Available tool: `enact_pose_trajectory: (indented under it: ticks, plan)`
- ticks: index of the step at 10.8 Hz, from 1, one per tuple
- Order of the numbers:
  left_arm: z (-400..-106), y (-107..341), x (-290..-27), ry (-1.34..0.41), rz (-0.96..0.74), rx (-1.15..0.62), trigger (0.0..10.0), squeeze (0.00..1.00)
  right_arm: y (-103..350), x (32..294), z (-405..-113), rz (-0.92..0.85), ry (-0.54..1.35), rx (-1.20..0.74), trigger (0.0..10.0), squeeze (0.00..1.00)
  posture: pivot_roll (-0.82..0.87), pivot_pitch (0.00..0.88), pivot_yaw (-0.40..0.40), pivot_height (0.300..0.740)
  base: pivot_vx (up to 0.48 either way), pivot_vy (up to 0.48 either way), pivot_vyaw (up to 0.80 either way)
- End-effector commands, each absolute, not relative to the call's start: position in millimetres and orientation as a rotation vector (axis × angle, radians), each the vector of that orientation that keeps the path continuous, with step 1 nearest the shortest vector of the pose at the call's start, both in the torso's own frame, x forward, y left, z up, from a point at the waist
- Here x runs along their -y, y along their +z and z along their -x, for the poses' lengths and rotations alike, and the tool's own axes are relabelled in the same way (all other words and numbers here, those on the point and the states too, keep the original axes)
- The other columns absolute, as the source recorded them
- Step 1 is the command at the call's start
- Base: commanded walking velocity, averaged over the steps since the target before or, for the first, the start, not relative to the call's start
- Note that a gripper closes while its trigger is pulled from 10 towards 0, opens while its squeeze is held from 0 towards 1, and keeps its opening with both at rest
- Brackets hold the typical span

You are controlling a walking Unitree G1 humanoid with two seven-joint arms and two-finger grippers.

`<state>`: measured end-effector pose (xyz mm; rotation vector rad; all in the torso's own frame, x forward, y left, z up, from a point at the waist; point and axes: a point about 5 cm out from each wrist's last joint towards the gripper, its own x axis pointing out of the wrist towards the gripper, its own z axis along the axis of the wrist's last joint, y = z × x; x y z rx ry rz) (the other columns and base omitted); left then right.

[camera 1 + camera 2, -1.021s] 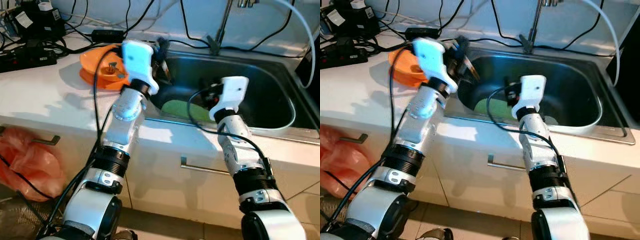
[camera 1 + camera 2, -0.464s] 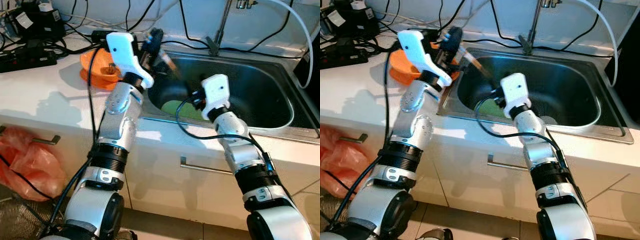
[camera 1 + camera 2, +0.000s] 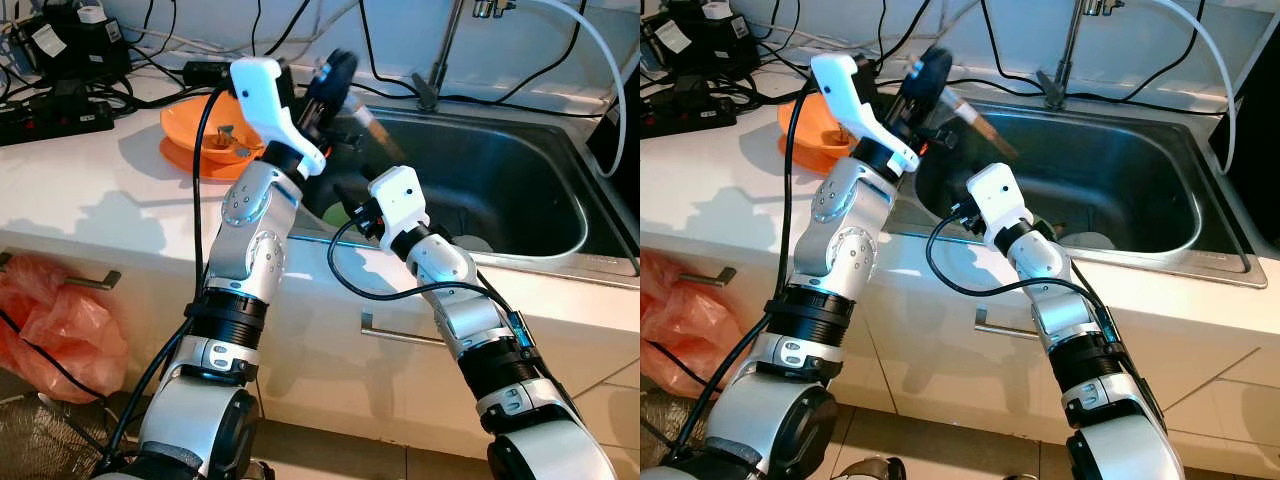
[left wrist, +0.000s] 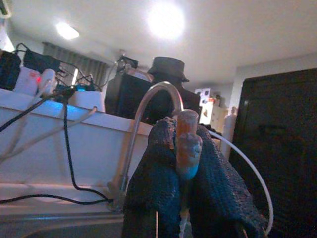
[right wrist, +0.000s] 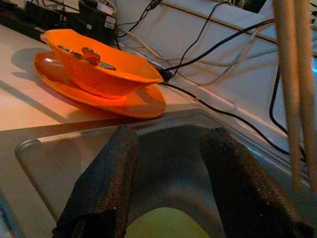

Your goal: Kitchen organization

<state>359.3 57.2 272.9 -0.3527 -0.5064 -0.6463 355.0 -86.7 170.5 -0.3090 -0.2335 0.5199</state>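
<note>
My left gripper (image 3: 335,78) is raised over the left rim of the steel sink (image 3: 520,190) and is shut on a pair of wooden chopsticks (image 3: 372,128) that slant down over the basin. The left wrist view has the stick ends (image 4: 186,141) pinched between its fingers. My right gripper (image 5: 171,136) is open and reaches low over the sink's left end, just under the chopsticks (image 5: 293,89). Below it lies a green dish (image 5: 163,225). An orange bowl (image 3: 212,138) holding a spoon sits on an orange plate on the counter, left of the sink.
A white dish (image 3: 1085,240) lies in the sink bottom. The faucet (image 3: 440,60) stands behind the basin. Power strips and cables (image 3: 60,100) crowd the back left of the counter. An orange plastic bag (image 3: 50,320) hangs at a cabinet handle below.
My left gripper turned the chopsticks above the sink's left end. My right arm swung left across the basin toward the sink's left wall.
</note>
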Motion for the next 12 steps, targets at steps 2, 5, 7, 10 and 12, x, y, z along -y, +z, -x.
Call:
enact_pose_trajectory:
  ticks: [2, 5, 7, 10, 12]
  plan:
    - [-360, 275, -60, -0.632, 0.321, 0.509, 10.0, 0.0, 179, 92, -357, 0.317, 0.487, 0.252, 10.0, 0.0, 0.0, 0.023, -0.01, 0.74, 0.0, 0.0, 0.0]
    - [-369, 273, -75, -0.481, 0.247, 0.508, 10.0, 0.0, 179, 100, -359, 0.314, 0.442, 0.24, 10.0, 0.0, -0.01, 0.023, -0.008, 0.74, 0.0, 0.0, 0.0]
    - [-369, 271, -75, -0.491, 0.237, 0.497, 10.0, 0.0, 179, 104, -362, 0.31, 0.404, 0.234, 10.0, 0.0, 0.0, 0.025, -0.008, 0.74, 0.0, 0.0, 0.0]
    - [-364, 267, -62, -0.617, 0.24, 0.449, 10.0, 0.0, 177, 106, -364, 0.306, 0.381, 0.224, 10.0, 0.0, 0.01, 0.025, -0.009, 0.74, 0.0, 0.0, 0.0]
    - [-361, 264, -55, -0.674, 0.219, 0.424, 10.0, 0.0, 176, 104, -364, 0.303, 0.382, 0.221, 10.0, 0.0, 0.01, 0.025, -0.011, 0.74, 0.0, 0.0, 0.0]
